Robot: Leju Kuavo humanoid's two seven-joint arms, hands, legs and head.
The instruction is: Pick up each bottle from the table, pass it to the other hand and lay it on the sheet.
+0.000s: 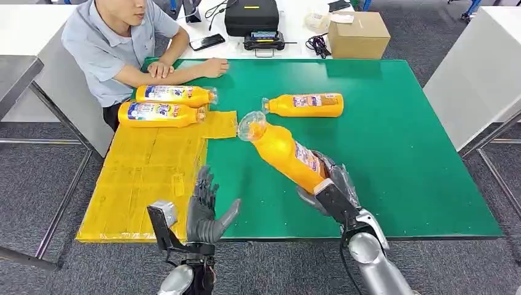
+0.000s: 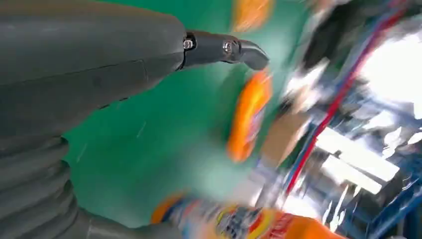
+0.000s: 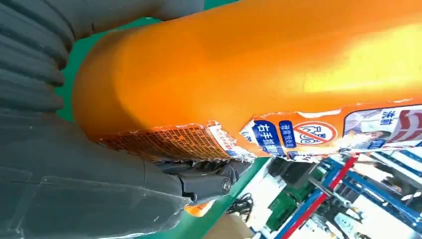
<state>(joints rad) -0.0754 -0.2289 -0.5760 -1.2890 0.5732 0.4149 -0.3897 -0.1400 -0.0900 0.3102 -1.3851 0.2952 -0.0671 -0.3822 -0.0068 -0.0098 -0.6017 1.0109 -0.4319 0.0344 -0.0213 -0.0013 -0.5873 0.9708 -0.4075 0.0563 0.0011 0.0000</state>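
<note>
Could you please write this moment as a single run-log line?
right hand: grips held bottle, lifted | left hand: open | yellow sheet: two bottles | green mat: one bottle

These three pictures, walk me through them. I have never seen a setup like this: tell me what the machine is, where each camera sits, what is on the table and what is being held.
This is a humanoid robot with two silver arms ending in many-fingered hands. The wide picture is taken from the robot's head, looking down at a green table. The other two come from cameras at its wrists, so they look turned and very close.

The right hand holds an orange bottle lifted off the table and tilted, its cap end pointing toward the far left. The right wrist view shows that same bottle up close. The left hand is open and holds nothing, near the table's front edge.

On the table lies another orange bottle on its side. Two more bottles lie on a yellow sheet at the left. A person sits at the far side, arms resting on the table.
</note>
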